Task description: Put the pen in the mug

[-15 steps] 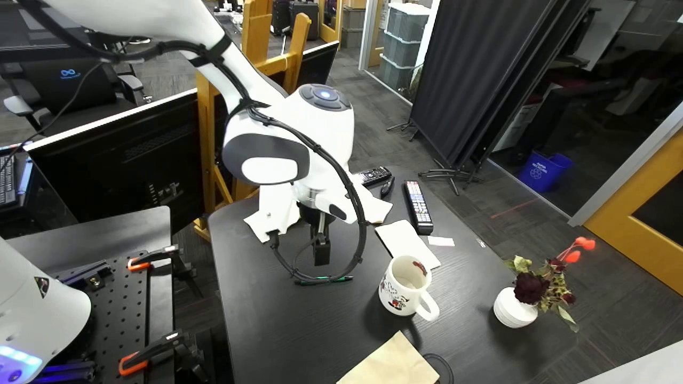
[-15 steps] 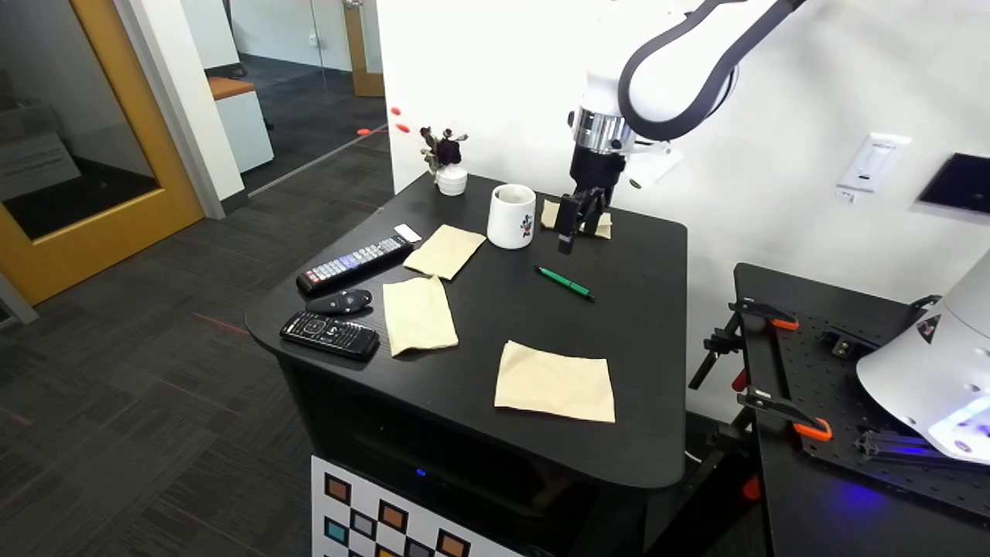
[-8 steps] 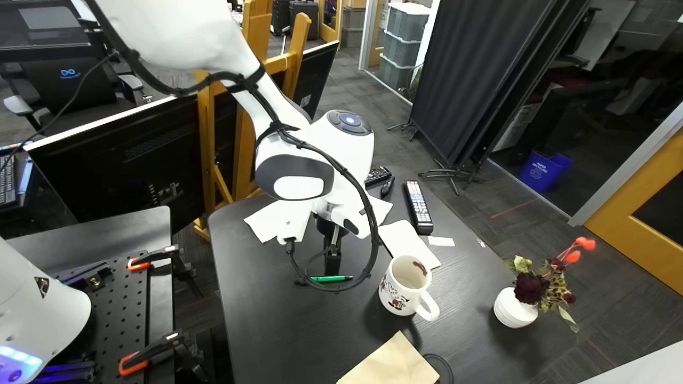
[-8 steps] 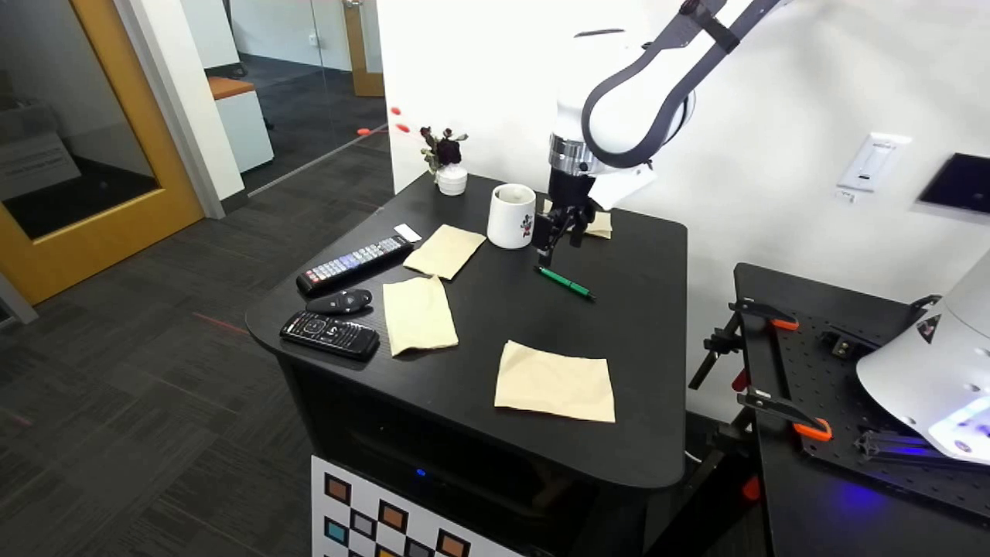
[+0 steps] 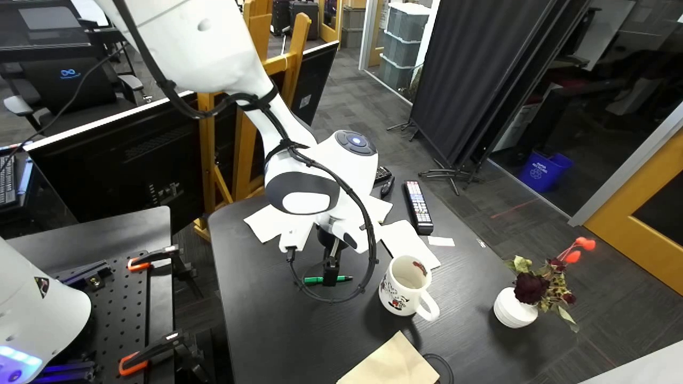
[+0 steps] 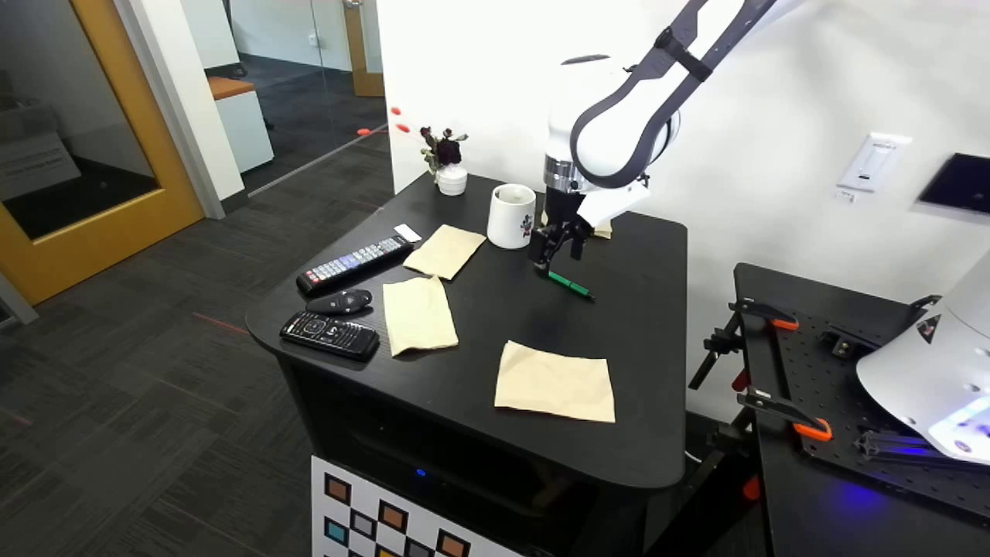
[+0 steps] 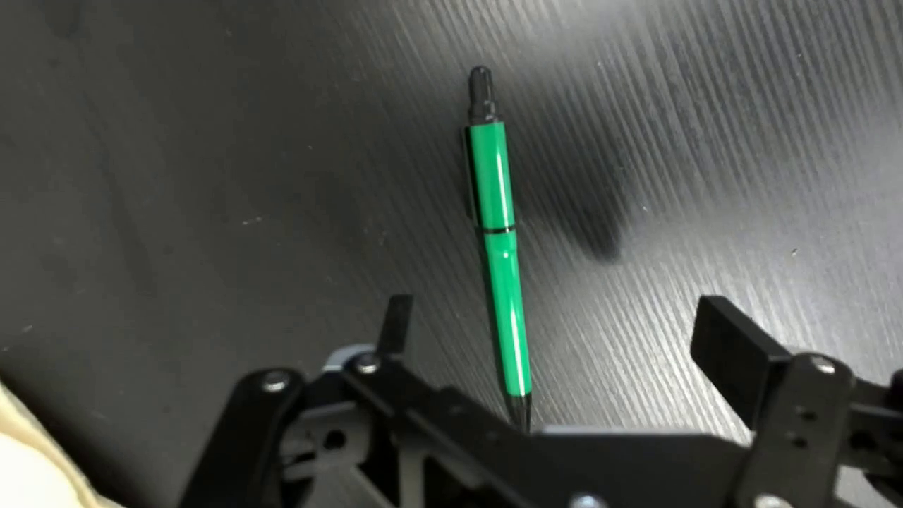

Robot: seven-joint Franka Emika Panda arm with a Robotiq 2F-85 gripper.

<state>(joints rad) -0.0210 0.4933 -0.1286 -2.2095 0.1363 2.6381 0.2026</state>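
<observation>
Partly hidden in both exterior views, the pen [image 7: 501, 250] shows between parted fingers [image 7: 737, 356] in the wrist view.

"Where did the pen [image 5: 315, 280] lie in an exterior view?"
"Below the frame's centre, partly hidden by the gripper [image 5: 330, 279]."
"And the mug [image 5: 396, 292]?"
"Right of centre, upright, handle toward the lower right; the flower vase [image 5: 514, 309] stood nearer the right edge."

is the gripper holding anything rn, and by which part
Nothing: the gripper is open, and the green pen lies on the table between the parted fingers.
</observation>
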